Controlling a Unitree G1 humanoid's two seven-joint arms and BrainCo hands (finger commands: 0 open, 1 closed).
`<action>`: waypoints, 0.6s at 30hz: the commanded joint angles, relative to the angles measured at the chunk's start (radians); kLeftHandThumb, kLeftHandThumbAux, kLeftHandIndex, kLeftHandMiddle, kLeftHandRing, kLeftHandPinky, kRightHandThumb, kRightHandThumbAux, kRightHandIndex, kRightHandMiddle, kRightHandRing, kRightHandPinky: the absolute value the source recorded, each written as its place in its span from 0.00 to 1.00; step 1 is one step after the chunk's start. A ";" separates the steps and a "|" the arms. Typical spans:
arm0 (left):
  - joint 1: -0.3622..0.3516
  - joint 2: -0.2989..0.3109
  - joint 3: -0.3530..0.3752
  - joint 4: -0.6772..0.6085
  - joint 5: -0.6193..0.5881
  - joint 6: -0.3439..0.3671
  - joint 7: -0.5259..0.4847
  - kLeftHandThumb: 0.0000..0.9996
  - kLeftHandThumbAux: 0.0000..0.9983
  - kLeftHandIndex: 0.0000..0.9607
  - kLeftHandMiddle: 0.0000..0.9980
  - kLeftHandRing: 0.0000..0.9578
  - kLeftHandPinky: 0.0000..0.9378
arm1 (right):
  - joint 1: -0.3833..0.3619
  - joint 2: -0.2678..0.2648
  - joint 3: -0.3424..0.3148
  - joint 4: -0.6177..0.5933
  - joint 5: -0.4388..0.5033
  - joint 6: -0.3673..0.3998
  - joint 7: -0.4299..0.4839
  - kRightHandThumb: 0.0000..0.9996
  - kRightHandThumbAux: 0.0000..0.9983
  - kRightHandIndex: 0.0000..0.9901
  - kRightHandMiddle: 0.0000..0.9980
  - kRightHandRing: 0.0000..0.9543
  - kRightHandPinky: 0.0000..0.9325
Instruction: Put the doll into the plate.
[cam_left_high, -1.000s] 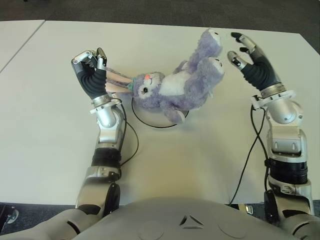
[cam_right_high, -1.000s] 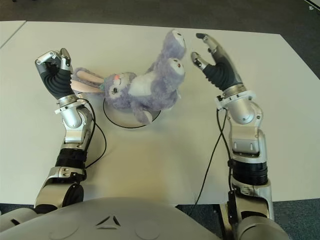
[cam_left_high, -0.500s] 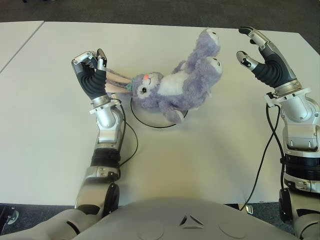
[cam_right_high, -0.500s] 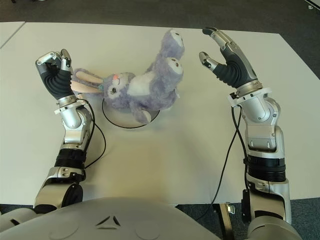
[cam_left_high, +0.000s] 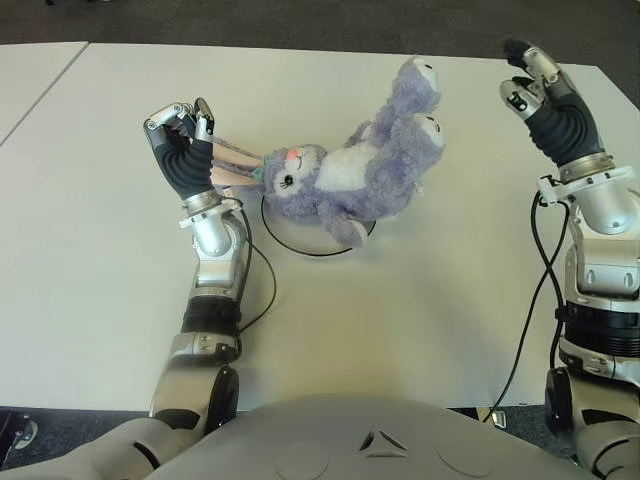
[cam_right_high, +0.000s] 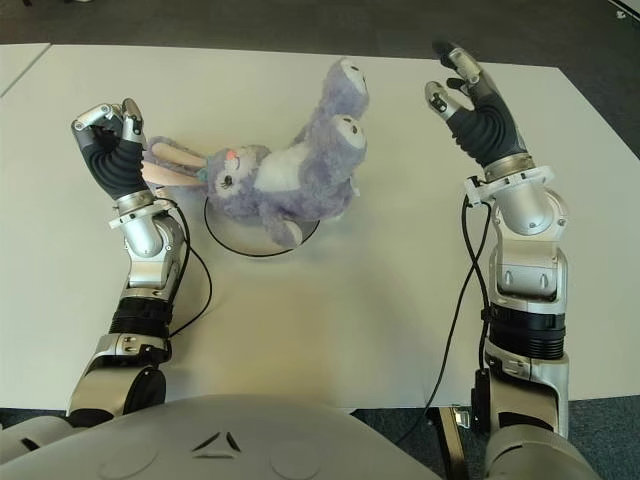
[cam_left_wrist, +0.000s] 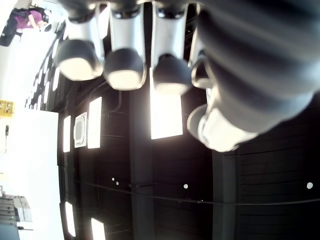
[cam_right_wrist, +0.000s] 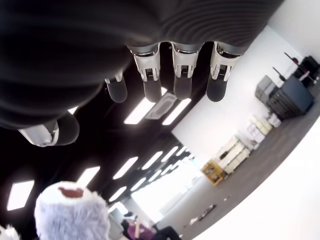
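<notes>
Fingers (cam_left_high: 178, 118) of the left hand (cam_left_high: 182, 150) are curled, nothing held.
Right hand (cam_left_high: 552, 105) is spread open at 3 o'clock of the doll (cam_left_high: 345, 175), laid over the plate (cam_left_high: 300, 245).

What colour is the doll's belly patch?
White, on the lavender bunny doll; clearest in the left eye view.

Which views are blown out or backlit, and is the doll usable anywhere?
Left wrist view: backlit, ceiling lights glare, the left hand shows as dark fingers, no doll. Right wrist view: bright wall washes out, the right hand in shadow, only a doll foot at the corner. Eye views: even light, soft shadows, the doll clear over the plate.
</notes>
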 joint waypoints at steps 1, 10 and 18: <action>0.124 -0.044 -0.001 0.068 0.003 0.007 -0.015 0.52 0.77 0.86 0.89 0.93 0.94 | -0.023 0.038 -0.027 -0.021 0.061 0.096 -0.012 0.63 0.32 0.00 0.00 0.00 0.04; 0.121 -0.043 -0.001 0.071 -0.008 0.023 -0.021 0.56 0.76 0.87 0.89 0.93 0.95 | -0.044 0.136 -0.075 -0.061 0.150 0.222 -0.102 0.60 0.50 0.01 0.01 0.01 0.10; 0.118 -0.037 -0.003 0.068 -0.013 0.078 -0.043 0.57 0.75 0.87 0.89 0.93 0.94 | -0.071 0.263 -0.097 -0.028 0.207 0.277 -0.213 0.52 0.62 0.10 0.05 0.05 0.15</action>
